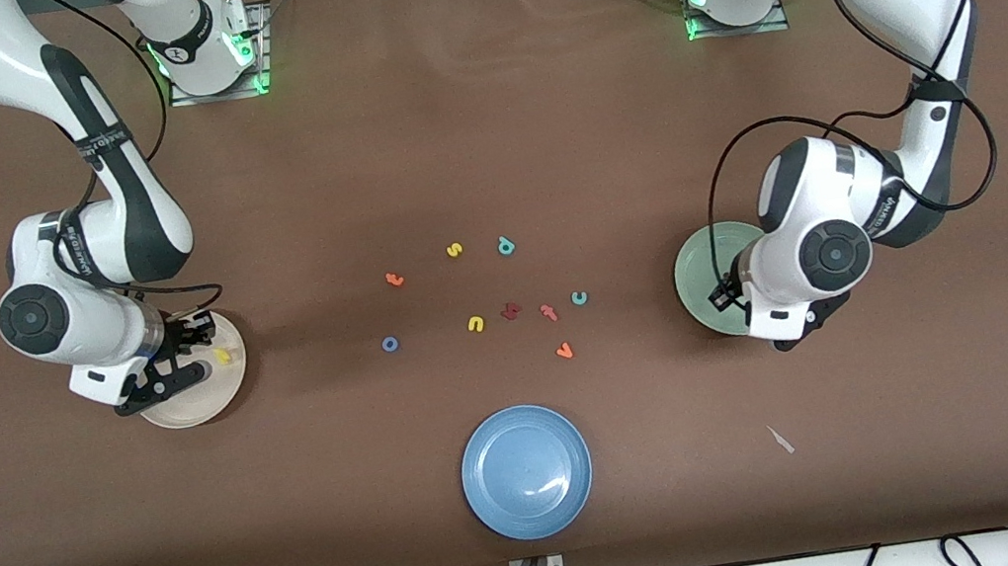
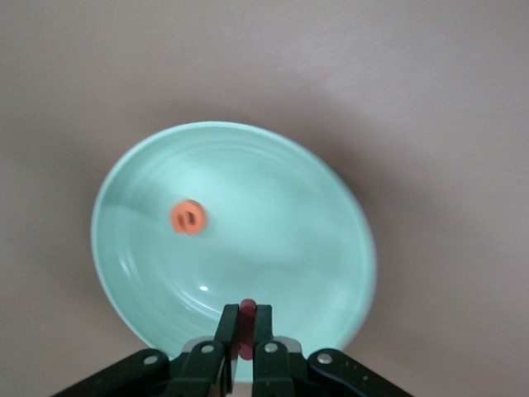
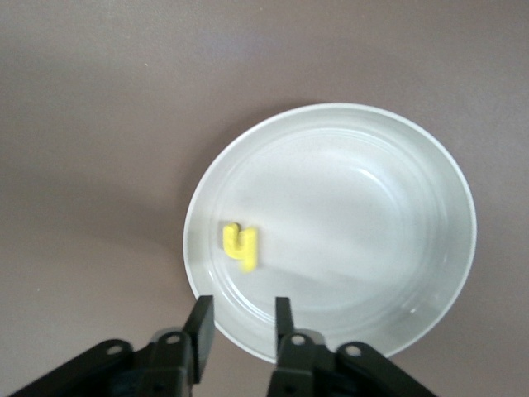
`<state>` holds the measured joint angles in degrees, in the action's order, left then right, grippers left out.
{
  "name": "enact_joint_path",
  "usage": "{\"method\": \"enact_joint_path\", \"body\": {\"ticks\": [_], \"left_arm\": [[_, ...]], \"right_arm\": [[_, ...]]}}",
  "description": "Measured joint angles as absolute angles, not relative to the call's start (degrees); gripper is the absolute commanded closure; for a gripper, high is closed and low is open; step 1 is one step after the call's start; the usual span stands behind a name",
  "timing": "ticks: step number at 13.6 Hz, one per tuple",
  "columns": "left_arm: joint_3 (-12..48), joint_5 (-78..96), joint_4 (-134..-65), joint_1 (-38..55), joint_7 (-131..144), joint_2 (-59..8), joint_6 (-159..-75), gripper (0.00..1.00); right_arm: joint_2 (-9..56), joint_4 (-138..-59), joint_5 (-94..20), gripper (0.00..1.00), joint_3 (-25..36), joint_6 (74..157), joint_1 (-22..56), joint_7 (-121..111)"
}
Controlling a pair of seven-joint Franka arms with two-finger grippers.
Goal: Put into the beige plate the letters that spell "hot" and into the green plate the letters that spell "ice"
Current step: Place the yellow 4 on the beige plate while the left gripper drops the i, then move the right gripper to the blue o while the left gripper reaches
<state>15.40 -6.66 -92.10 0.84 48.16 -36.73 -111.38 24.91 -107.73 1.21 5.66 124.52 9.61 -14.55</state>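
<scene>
My left gripper (image 2: 246, 318) is shut on the dark red "i" (image 2: 246, 307) above the rim of the green plate (image 2: 281, 215), (image 1: 699, 262), at the left arm's end of the table. The orange "e" (image 2: 189, 217) lies in that plate. My right gripper (image 3: 240, 322), (image 1: 187, 355) hangs open and holds nothing over the edge of the beige plate (image 3: 372, 207), (image 1: 202, 403). The yellow "h" (image 3: 240, 246), (image 1: 222, 356) lies in it. On the table between the plates lie the blue "o" (image 1: 389, 344), the orange "t" (image 1: 395, 279) and the teal "c" (image 1: 578, 298).
Among those letters lie a yellow "s" (image 1: 454, 249), a teal "p" (image 1: 505, 245), a yellow "u" (image 1: 475, 324), a dark red angular letter (image 1: 510, 311), a pinkish-red "t" (image 1: 548, 312) and an orange-red angular letter (image 1: 563, 350). A blue plate (image 1: 526, 471) sits nearer the front camera.
</scene>
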Motion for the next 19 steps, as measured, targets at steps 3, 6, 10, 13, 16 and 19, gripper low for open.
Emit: {"method": "enact_joint_path", "body": {"ticks": [3,6,10,13,16,19], "left_arm": [[15.4,-6.66,-97.71,-0.68,44.44,-37.66,-117.45,0.68],[15.77,-6.66,-100.45,-0.63,44.42,-38.06,-121.01,0.0],[15.88,-6.36,-99.66,-0.64,44.76,-36.93,-121.22,0.0],[17.03,-4.76,-98.15,-0.4,47.69,-34.2,-121.19,0.0],[18.33,-4.51,-96.01,2.08,56.44,-33.41,-121.2,0.0],[18.38,-4.36,-93.98,6.66,68.14,-35.08,-121.65,0.0]], "right_arm": [[24.38,-108.58,1.22,0.47,5.67,124.52,9.62,-14.53],[24.38,-108.76,1.12,0.44,5.18,124.54,10.64,-11.24],[24.99,-108.22,-3.19,0.43,4.64,125.1,17.18,-2.04],[28.1,-104.46,-5.66,0.43,4.48,125.66,22.26,5.08],[32.76,-97.87,-5.82,0.42,4.49,125.8,27.61,11.81],[37.25,-91.54,-5.83,0.41,4.56,126.52,29.06,14.23]]}}
